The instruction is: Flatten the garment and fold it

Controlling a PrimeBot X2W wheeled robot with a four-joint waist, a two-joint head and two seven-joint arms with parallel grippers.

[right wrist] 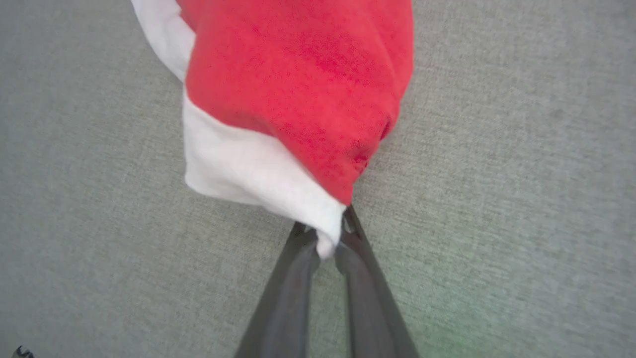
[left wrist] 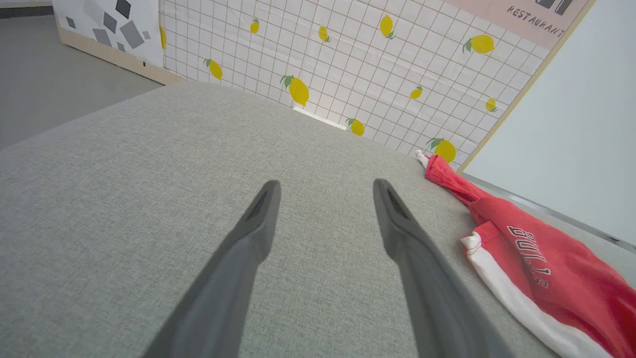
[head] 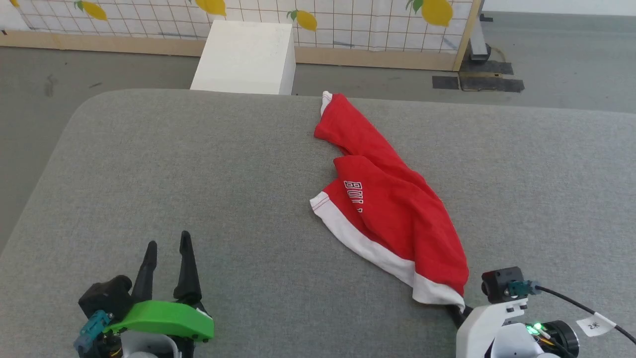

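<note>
The garment [head: 387, 199] is bright red with a white hem band and white lettering. It lies crumpled in a long diagonal strip on the grey padded table [head: 198, 189], from the far edge to the near right. My right gripper [right wrist: 328, 233] is shut on the garment's [right wrist: 298, 89] near white corner, the cloth pinched between its fingertips; in the head view the cloth hides only the tips of those fingers. My left gripper [head: 169, 243] stands open at the near left, well apart from the garment [left wrist: 536, 268], with nothing between its fingers [left wrist: 258, 219].
A white box [head: 246, 57] stands on the floor beyond the table's far edge. Behind it runs a lemon-patterned panel [head: 348, 20] with a wooden frame. The table's left half is bare grey fabric.
</note>
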